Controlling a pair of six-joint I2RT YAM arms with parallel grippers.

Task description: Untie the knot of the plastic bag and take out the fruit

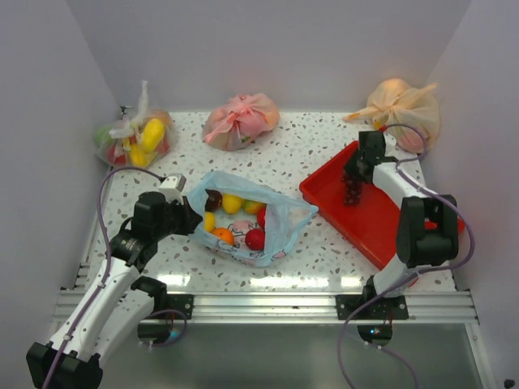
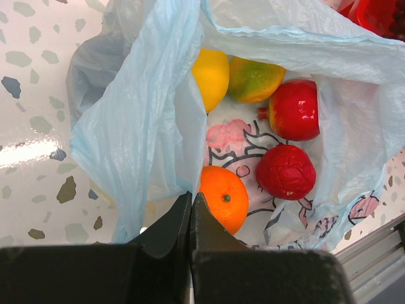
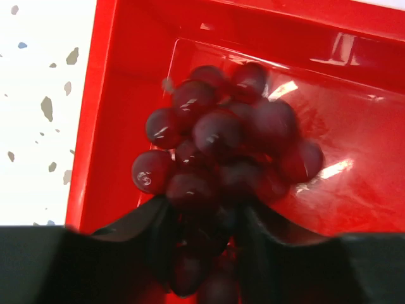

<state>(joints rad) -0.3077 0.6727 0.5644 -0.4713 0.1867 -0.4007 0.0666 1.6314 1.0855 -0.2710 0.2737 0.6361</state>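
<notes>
Plastic bag: the light blue plastic bag lies in the middle of the table, in front of the left arm, with its mouth wide open and its pink-and-dark cartoon print showing on the inner wall.
Fruit in the bag: a yellow fruit lies nearest the left gripper, with an orange just beyond it. A lemon touches a yellow-green mango at the far side. A smooth red fruit and a bumpy red fruit lie close together to the right.
Left gripper: the left gripper sits at the bag's left rim with its fingers pressed together. The thin blue film runs down to the fingertips and looks caught between them, and that side of the rim stands raised.
Right gripper: the right gripper hangs over the red tray with its fingers partly apart. The upper end of the bunch sits between them, blurred, so I cannot tell whether they are gripping it.
Grape bunch: the dark purple grape bunch dangles from the right gripper above the tray floor, near its left wall.
Red tray: it lies at an angle on the right side of the table, just beside the blue bag.
Other bags: along the back wall stand a clear bag with yellow fruit at the left, a knotted pink bag in the middle and a knotted orange bag at the right.
</notes>
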